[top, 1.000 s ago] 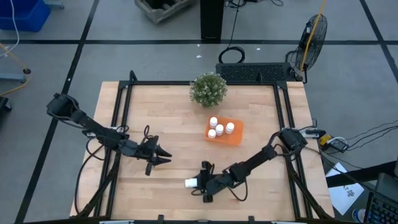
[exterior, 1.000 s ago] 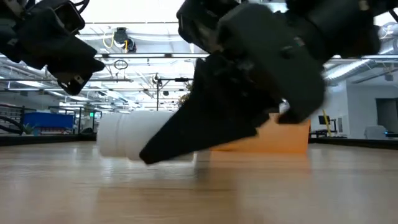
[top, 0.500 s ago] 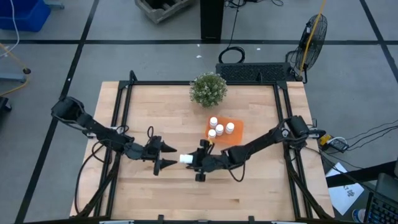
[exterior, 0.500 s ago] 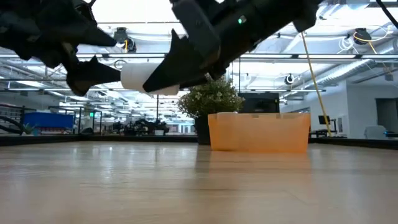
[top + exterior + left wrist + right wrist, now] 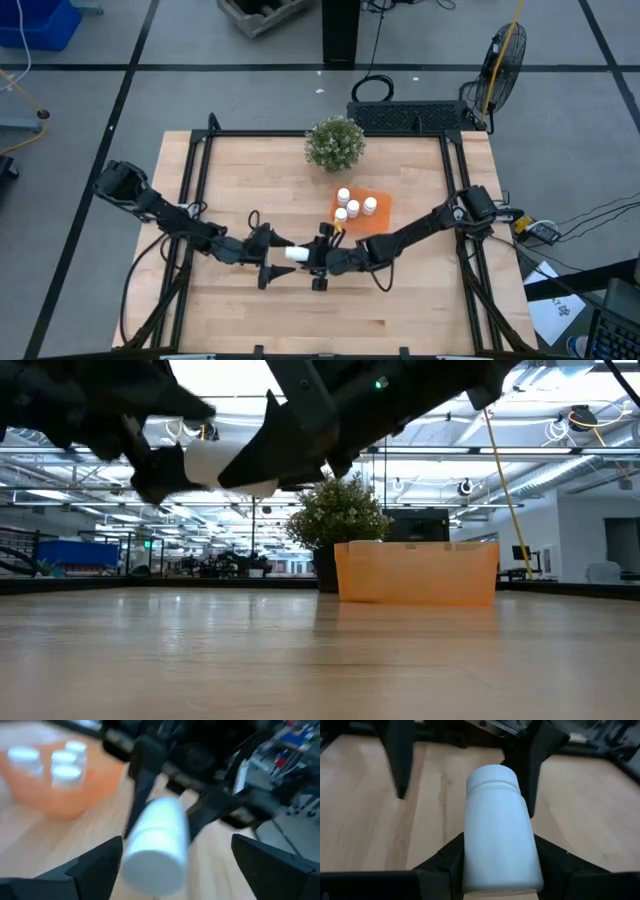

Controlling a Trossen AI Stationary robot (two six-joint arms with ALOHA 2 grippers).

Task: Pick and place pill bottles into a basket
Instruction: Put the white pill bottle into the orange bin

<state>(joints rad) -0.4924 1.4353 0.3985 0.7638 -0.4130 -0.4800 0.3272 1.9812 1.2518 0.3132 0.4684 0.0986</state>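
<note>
four bottles [image 5: 352,207] only from above

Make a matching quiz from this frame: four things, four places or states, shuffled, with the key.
Things:
1. right gripper
2. left gripper
3. orange basket
4. potted plant

Places or states:
A. holds four upright pill bottles
B. stands near the table's far edge
C. open, jaws either side of the cap end of the held bottle
D. shut on a white bottle held lying level above the table

Pairs: 1-D, 2-C, 3-A, 4-B
</note>
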